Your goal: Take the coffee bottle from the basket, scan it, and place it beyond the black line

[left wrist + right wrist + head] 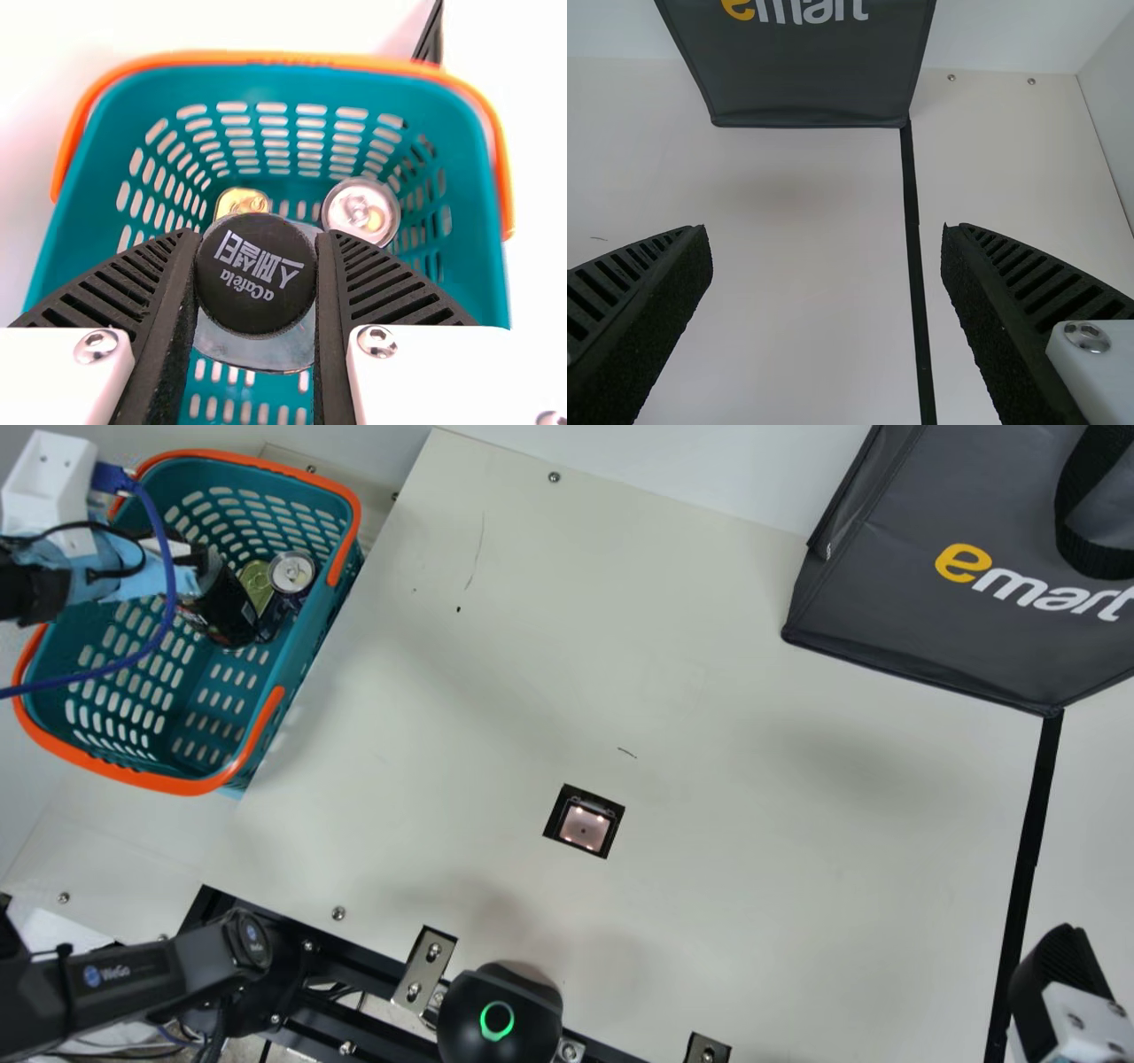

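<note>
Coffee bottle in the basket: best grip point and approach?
Cap end of the coffee bottle, from above, one of the left gripper's jaws on each side, as they sit now. The round black cap faces up toward the wrist camera, and the basket walls surround it, so coming in sideways looks like the worse option.

Your table [709, 691], left to right
You have two cans [292, 573] in the basket [190, 786] at left, the scanner [585, 828] between basket and line [1028, 841] at right, the bag [904, 602] at the line's far end.
</note>
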Robot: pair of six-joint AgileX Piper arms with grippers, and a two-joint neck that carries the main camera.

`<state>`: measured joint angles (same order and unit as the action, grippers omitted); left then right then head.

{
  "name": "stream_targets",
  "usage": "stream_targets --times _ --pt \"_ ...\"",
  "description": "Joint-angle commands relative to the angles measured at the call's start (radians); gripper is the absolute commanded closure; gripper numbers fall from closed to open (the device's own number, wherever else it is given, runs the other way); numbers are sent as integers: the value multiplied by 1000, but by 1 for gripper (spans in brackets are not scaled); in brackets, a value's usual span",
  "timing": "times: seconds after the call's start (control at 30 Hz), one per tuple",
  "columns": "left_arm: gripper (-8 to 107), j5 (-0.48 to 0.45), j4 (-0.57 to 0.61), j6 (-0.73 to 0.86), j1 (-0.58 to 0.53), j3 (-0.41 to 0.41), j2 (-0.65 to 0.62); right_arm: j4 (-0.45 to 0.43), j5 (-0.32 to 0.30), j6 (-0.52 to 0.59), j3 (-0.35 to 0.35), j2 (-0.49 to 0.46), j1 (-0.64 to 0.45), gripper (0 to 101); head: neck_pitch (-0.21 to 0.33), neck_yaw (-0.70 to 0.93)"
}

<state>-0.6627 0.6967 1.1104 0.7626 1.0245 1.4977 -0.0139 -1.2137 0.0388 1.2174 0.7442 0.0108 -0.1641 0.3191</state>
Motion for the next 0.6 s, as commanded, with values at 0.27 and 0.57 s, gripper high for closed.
stream_targets --times 0.27,0.57 --pt "89 -114 -5 -35 -9 87 -50 0 0 0 0 0 0 11 26 2" --pt "89 -186 -18 -43 -32 153 -83 0 -1 0 0 0 0 11 26 2"
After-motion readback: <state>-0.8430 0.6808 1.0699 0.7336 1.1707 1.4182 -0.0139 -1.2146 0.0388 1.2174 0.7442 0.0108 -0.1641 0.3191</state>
